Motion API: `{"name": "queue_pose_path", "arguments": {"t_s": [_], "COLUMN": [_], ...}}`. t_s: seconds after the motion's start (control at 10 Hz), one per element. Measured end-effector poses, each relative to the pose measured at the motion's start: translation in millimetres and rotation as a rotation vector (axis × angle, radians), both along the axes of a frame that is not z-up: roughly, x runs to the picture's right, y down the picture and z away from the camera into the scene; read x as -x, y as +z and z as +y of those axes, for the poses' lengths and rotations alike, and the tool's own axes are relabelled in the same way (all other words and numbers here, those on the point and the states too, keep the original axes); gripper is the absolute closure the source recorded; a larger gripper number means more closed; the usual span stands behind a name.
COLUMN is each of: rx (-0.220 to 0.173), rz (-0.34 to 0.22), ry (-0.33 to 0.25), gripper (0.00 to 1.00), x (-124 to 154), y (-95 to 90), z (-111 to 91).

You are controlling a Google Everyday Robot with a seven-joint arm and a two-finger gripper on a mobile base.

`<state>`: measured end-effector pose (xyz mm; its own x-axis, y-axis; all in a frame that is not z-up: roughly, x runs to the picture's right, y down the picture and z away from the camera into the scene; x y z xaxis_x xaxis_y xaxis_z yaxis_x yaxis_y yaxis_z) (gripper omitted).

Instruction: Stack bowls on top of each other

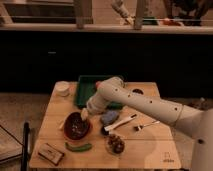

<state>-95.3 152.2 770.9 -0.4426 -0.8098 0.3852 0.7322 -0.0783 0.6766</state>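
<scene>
A glossy dark maroon bowl (76,126) sits at the front left of the wooden table (150,150). An orange-red edge shows around its lower rim; I cannot tell whether that is the orange bowl underneath it. My gripper (84,115) is at the bowl's upper right rim, touching or nearly touching it. The arm (145,105) reaches in from the right. A small orange-red patch (96,84) shows in the green tray, mostly hidden behind the arm.
A green tray (85,90) and a white cup (62,88) stand at the back left. A blue object (109,118), a spoon (120,123), a fork (146,125), a small dish of food (116,144), a green pepper (78,147) and a packet (50,153) lie around the bowl.
</scene>
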Motion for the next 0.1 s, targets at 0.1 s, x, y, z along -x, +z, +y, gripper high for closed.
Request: {"name": "queue_pose_path", "arguments": {"t_s": [0.1], "rx": [0.001], "rz": [-0.001], "ry": [-0.006], "gripper": [0.20], "x": [0.9], "y": [-0.2], "z": [1.3]}}
